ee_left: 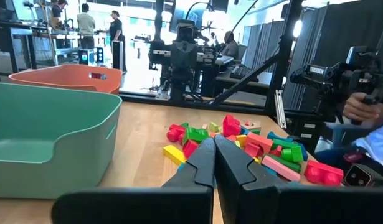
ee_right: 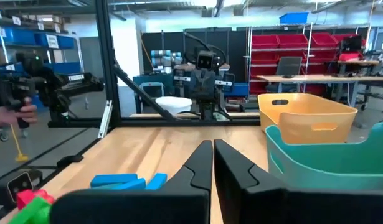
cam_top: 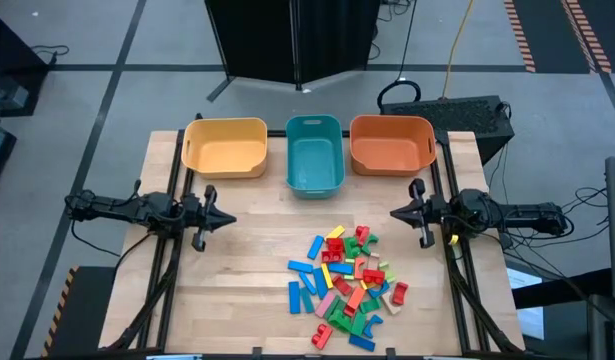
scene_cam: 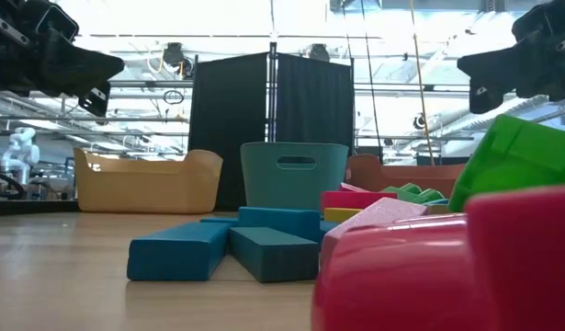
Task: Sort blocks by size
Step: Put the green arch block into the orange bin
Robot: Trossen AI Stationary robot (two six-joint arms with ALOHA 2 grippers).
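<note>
The blocks (cam_top: 347, 285) lie in a loose pile on the wooden table, right of its middle and toward the near edge: blue bars, red, green, yellow, pink and orange pieces. They also show in the left wrist view (ee_left: 253, 143) and in the low view (scene_cam: 264, 244). My left gripper (cam_top: 230, 219) is shut and empty at the table's left side, above the table. My right gripper (cam_top: 395, 212) is shut and empty at the right side, just beyond the pile's far right.
Three bins stand in a row along the far edge: yellow (cam_top: 225, 146), teal (cam_top: 315, 153), orange (cam_top: 391, 144). Bare wood (cam_top: 247, 270) lies left of the pile. A person's hand on a device (ee_left: 359, 109) shows beyond the table's near edge.
</note>
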